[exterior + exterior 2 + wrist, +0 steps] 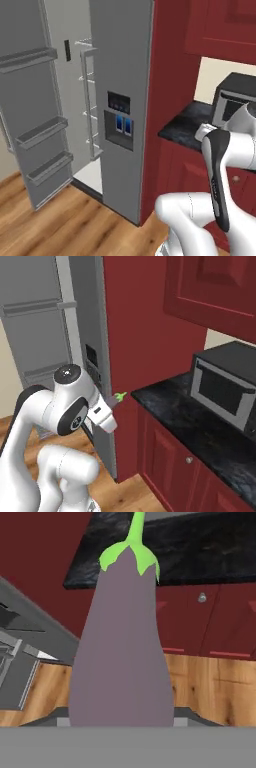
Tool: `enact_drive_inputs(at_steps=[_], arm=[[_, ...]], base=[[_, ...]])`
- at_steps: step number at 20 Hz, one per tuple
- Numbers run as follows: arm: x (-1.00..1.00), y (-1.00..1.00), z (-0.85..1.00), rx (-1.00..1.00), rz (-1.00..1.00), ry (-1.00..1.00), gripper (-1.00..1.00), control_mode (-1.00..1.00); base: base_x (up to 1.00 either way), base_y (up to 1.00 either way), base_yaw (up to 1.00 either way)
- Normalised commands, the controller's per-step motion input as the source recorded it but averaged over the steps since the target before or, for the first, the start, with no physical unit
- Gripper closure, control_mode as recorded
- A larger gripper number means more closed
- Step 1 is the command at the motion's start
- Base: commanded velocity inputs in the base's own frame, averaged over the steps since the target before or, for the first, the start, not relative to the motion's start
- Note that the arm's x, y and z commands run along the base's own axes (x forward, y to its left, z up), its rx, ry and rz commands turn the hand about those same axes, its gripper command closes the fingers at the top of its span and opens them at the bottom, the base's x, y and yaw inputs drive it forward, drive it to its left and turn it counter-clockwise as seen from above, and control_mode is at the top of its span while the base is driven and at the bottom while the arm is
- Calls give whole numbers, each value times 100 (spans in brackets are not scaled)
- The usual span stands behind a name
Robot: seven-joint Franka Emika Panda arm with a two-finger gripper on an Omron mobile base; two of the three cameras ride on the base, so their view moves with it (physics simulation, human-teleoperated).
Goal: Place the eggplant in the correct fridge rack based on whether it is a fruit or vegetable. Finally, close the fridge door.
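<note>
The eggplant (122,642), dull greyish-purple with a green stem tip, stands up between my fingers in the hand view and hides their tips. In the right base view my gripper (112,402) is shut on it in mid-air, and the green stem (120,397) pokes out toward the red cabinet side. The fridge door (30,105) stands wide open at the left, its grey inner bins facing me. Inside the fridge only the front edges of the shelves show; the fridge rack (86,77) is second from the top. The gripper is well to the right of the fridge opening.
The other fridge door, with a dispenser panel (120,125), is closed between the opening and the red cabinet side. A dark counter (175,411) carries a microwave (225,386). Red cabinets hang above and stand below. Wooden floor (65,220) lies before the fridge.
</note>
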Motion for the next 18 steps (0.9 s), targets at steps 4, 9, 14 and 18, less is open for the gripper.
enact_drive_inputs(at_steps=[4, 9, 14, 18], arm=[[0, 0, 0, 0, 0, 0, 100, 100], [0, 0, 0, 0, 0, 0, 100, 100], [0, 0, 0, 0, 0, 0, 100, 100], [0, 0, 0, 0, 0, 0, 100, 100]], base=[[100, 100, 21], [74, 100, 11], [39, 100, -5], [38, 100, -31]])
